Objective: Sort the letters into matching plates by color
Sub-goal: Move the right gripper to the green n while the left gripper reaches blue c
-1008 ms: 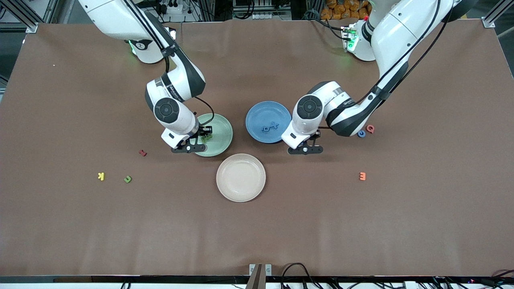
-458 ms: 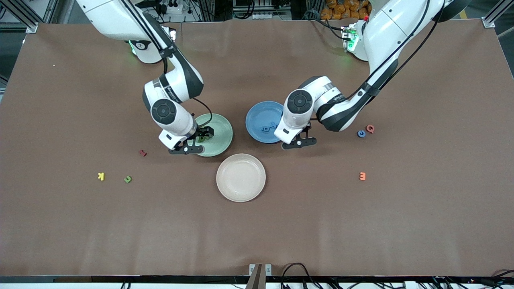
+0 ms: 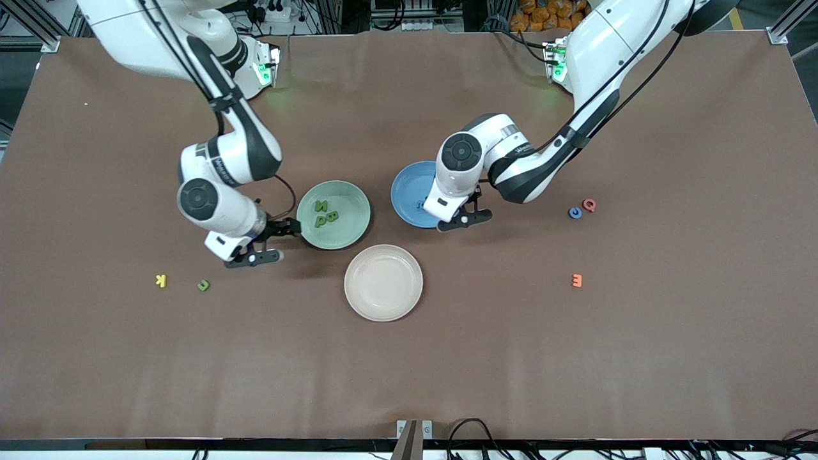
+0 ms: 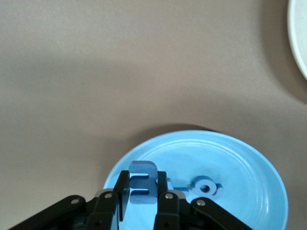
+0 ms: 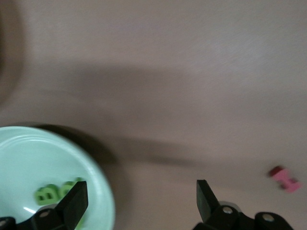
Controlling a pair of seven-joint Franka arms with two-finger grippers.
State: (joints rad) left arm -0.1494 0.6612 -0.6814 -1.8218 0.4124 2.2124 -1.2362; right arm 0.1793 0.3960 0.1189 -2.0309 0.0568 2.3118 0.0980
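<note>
I see a brown table covering spanning my whole workspace. Aluminium frame posts stand at its corners. Black cables and a small metal bracket sit at its camera-side edge.

Toy letters read K, E, Q — among others.

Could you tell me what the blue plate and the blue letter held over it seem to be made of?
The blue plate looks like matte plastic or melamine: even colour, smooth moulded rim, only a soft sheen. The blue letter, pinched in the left end effector, looks like painted wood or dense foam: chunky, flat-faced, dull. Neither can be settled by sight.
</note>
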